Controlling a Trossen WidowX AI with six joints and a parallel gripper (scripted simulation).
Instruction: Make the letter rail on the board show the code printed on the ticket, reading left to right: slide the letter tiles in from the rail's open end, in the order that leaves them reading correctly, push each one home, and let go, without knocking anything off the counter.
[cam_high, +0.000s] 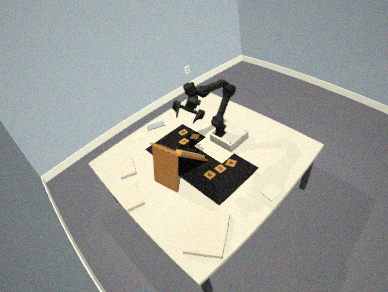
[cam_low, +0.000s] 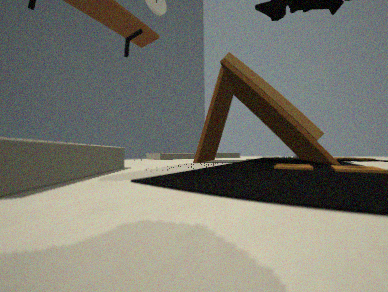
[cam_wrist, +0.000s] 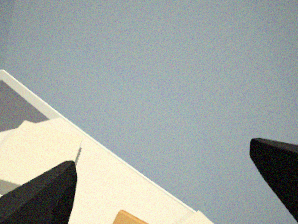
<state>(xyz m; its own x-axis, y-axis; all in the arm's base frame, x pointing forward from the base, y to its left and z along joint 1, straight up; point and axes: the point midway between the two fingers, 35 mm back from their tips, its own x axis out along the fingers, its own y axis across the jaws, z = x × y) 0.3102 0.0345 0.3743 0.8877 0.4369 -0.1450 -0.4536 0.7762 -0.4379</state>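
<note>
Top view shows the gripper (cam_high: 189, 114) (cam_wrist: 166, 158) spread nearly fully open, with nothing between its fingers, high above the counter (cam_high: 300, 150). Three letter tiles (cam_high: 220, 169) lie in a row on the black mat (cam_high: 220, 192) (cam_low: 240, 185); three others (cam_high: 183, 141) lie on its far part, beyond the wooden board (cam_high: 165, 167) (cam_low: 270, 95). Their letters I cannot read.

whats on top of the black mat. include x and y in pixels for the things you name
Six letter tiles (cam_high: 220, 169) lie on the black mat (cam_high: 220, 190) (cam_low: 250, 187), with the wooden stand (cam_high: 165, 167) (cam_low: 272, 107). What the stand covers can't be seen.

Clock (cam_low: 156, 6) & wood shelf (cam_low: 112, 21) on wall; outlet (cam_high: 187, 69) too.
</note>
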